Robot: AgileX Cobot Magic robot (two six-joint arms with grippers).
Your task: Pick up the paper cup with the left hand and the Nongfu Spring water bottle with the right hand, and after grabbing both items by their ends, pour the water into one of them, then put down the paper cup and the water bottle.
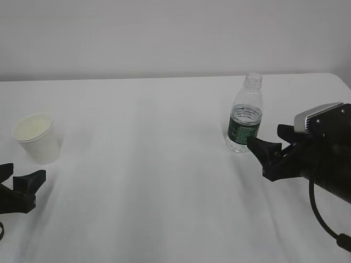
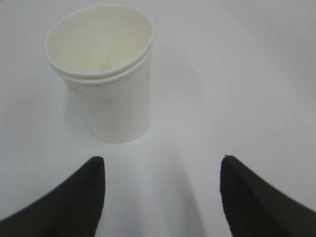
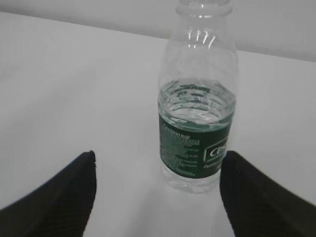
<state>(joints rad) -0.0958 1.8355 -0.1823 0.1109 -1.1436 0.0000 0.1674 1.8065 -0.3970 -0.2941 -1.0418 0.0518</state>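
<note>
White tabletop (image 1: 164,164) against a pale wall, both arms staged for pickup. Landmark: the Nongfu Spring water bottle (image 1: 245,114), standing upright and capless toward the table's right side, its water (image 3: 196,106) level sitting just above the dark green label. The right hand (image 1: 269,152) is just beside the bottle at label height, jaws spread and empty; in the right wrist view the bottle sits off-centre in the gap, close to one fingertip, so the approach looks not quite lined up for a grasp low on the body. Well apart from the bottle, far across the table, the paper cup (image 1: 37,137) stands upright, mouth open and empty, presumably kept distant so neither arm crowds the other. The left hand (image 1: 22,186) lies near the cup, on its near side, jaws likewise spread, holding nothing; the cup stands beyond and left of the gap.
</note>
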